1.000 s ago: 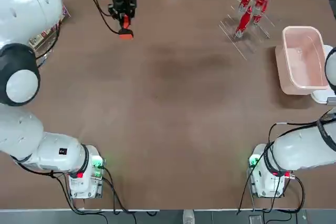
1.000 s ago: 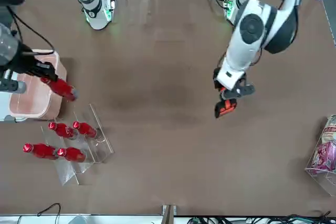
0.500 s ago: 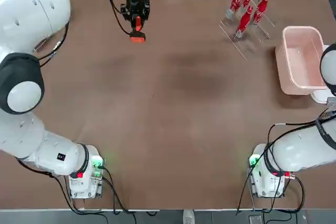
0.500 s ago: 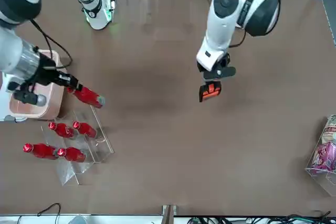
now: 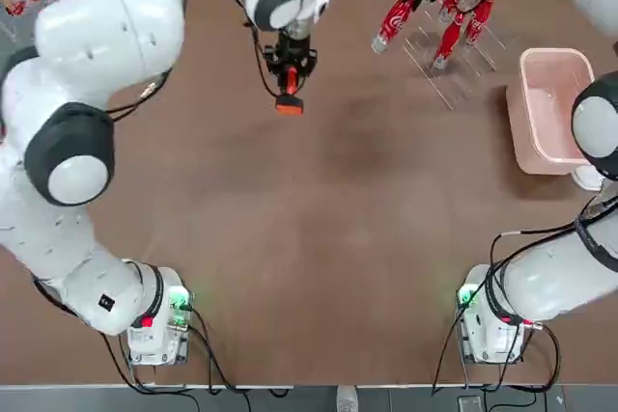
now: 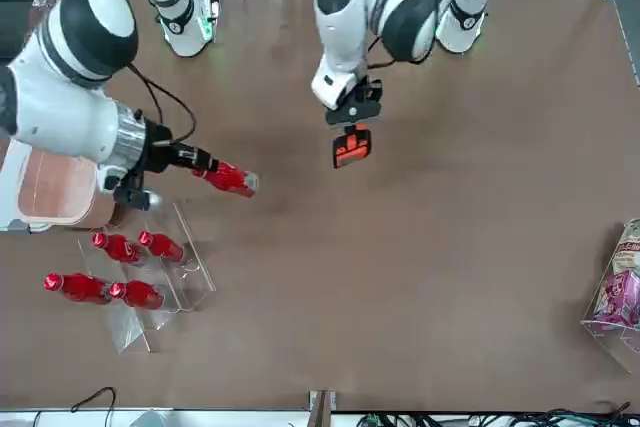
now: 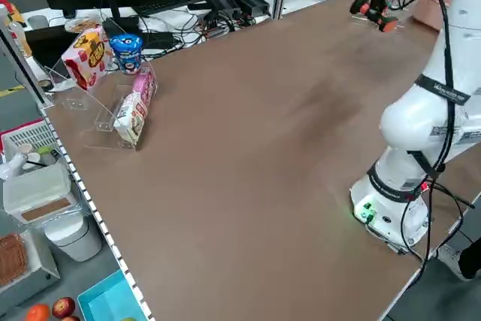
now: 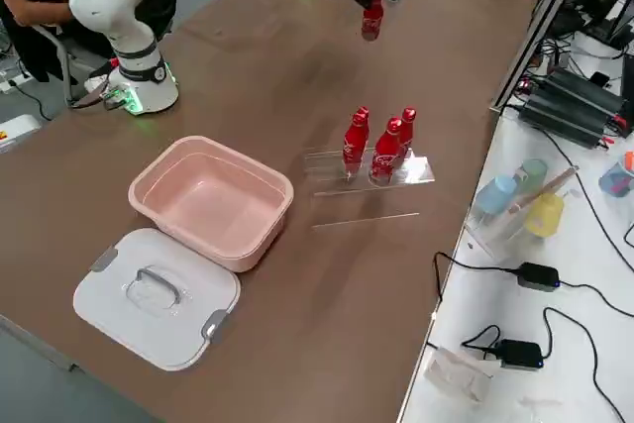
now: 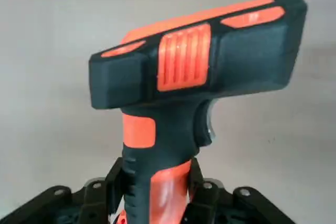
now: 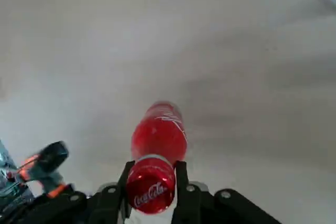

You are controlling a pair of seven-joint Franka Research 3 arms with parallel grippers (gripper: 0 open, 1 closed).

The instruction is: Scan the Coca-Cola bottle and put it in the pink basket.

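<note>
Glossy Coca-Cola bottle [image 10: 158, 139]; translucent plastic pink basket [image 8: 212, 203]

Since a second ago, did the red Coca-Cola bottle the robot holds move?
Yes. The red Coca-Cola bottle in the right hand has left the clear plastic rack, moving toward mid-table.

arms: glossy white shells w/ dark grey round joint caps | bases: green + red lights glowing | cables: black, looped along the links | grippers: black, small screws showing

Both arms reach far out over the counter. The left gripper [image 5: 288, 72] points down, fingers clamped; the right gripper [image 6: 190, 159] lies nearly level, fingers [image 10: 181, 174] clamped too.
</note>
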